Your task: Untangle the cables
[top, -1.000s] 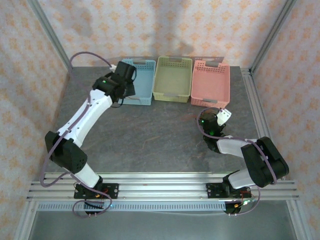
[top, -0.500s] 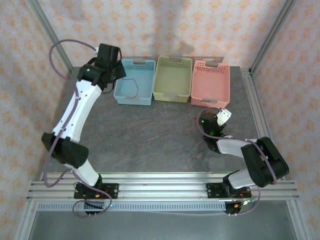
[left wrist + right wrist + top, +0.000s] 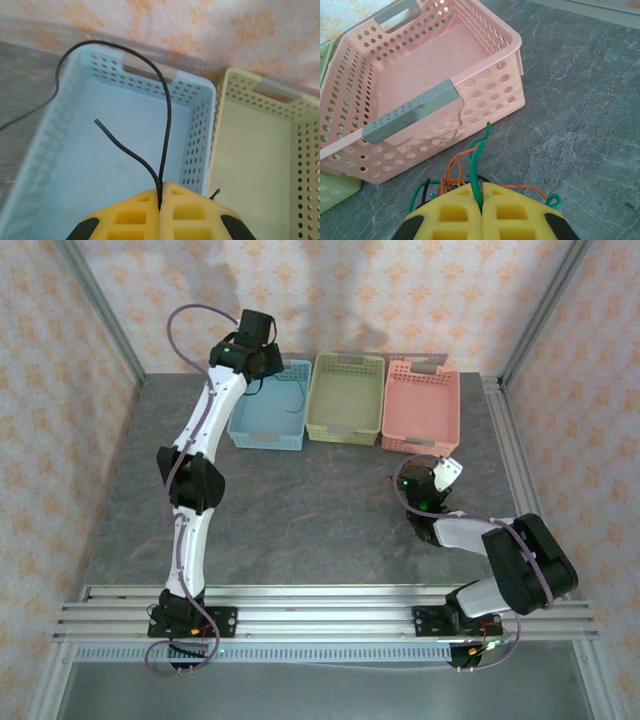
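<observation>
Left gripper (image 3: 161, 194) has swung over the blue basket (image 3: 199, 131) at 11 o'clock, pinched shut on a black cable (image 3: 168, 112). Right gripper (image 3: 481, 192), at 3 o'clock, clamps the tangle (image 3: 478, 152). Sorting step; next likely calls for letting go into the basket.

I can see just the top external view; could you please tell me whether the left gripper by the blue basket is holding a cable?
Observer: Yes, the left gripper is shut on one black cable, which loops above the blue basket.
Operator: Thank you. And the other arm?
Observer: The right gripper is shut on a green cable, with orange strands bunched at its fingers.
Operator: Is that bunch inside a basket?
Observer: No, it is over the table, just outside the pink basket.
</observation>
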`<move>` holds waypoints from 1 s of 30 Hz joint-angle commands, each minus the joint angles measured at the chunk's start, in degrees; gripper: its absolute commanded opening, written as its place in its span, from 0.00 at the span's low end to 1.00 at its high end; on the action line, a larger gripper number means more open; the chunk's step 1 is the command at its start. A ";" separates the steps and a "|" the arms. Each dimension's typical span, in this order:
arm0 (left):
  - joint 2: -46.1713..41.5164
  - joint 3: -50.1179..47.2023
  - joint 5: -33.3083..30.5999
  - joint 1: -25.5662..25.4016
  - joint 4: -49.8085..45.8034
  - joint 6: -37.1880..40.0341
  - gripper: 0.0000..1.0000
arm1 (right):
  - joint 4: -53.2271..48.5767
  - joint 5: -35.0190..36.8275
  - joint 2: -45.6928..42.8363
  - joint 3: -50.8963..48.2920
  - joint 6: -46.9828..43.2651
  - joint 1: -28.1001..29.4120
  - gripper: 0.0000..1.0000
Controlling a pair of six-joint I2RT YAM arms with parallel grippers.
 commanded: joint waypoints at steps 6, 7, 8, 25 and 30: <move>10.52 5.56 10.30 2.75 -3.10 0.59 0.35 | -0.04 -0.83 -0.31 1.22 1.00 0.46 0.00; 11.04 5.62 11.58 3.67 -3.78 -0.12 0.45 | -0.02 -1.07 -0.31 1.31 1.09 0.42 0.00; 11.11 5.49 12.61 4.48 -4.45 -0.66 0.49 | -0.02 -1.22 -0.23 1.31 1.24 0.38 0.00; -13.25 -21.59 17.41 1.77 1.98 0.07 0.62 | 0.16 -2.06 0.90 1.75 1.36 0.51 0.00; -10.08 -16.67 9.83 -4.29 -6.14 5.15 0.62 | 0.16 -2.46 1.41 1.90 1.55 0.51 0.00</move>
